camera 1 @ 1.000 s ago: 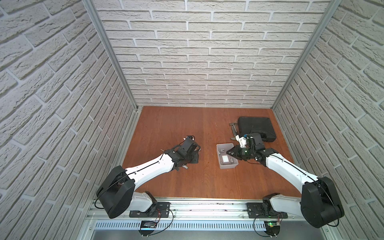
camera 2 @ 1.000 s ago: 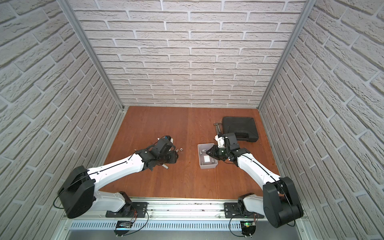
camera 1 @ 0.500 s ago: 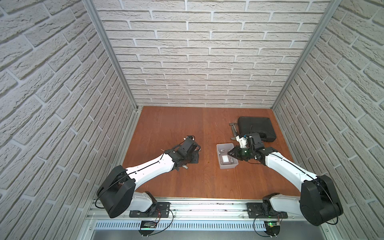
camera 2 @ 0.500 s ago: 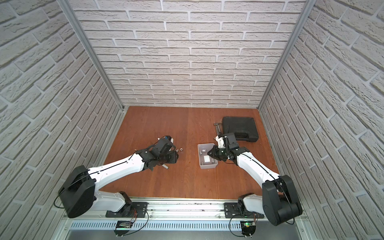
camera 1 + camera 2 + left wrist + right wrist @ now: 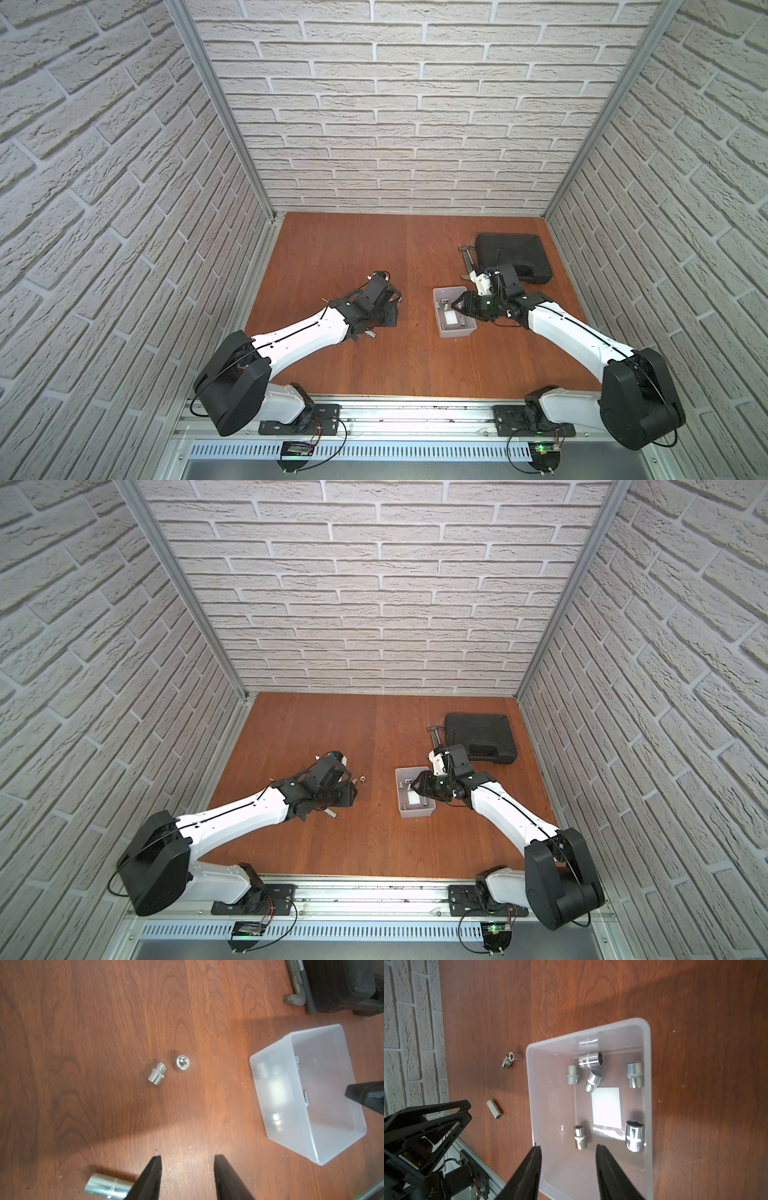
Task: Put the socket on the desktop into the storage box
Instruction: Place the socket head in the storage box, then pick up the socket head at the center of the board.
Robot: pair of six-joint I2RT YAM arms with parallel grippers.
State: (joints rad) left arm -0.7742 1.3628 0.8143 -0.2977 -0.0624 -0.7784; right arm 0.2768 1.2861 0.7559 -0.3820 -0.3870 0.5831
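while apart over storage box (image 5: 647, 1084), right jaws above loose socket (image 5: 580, 1138)

– Looked round the place?
– Did. Found white brick walls (image 5: 415, 104) on three sides, met at the back corners by grey metal posts (image 5: 224, 112).
– And lower down?
– Saw a reddish-brown wood-grain table (image 5: 353, 257) filling the gap between the walls. Noticed a silver rail (image 5: 415, 415) along its near edge, then a slotted metal strip (image 5: 415, 451) below.
– Lit well?
– Lit evenly, mostly; caught a brighter patch (image 5: 187, 1136) beside soft shadow in the left wrist view.
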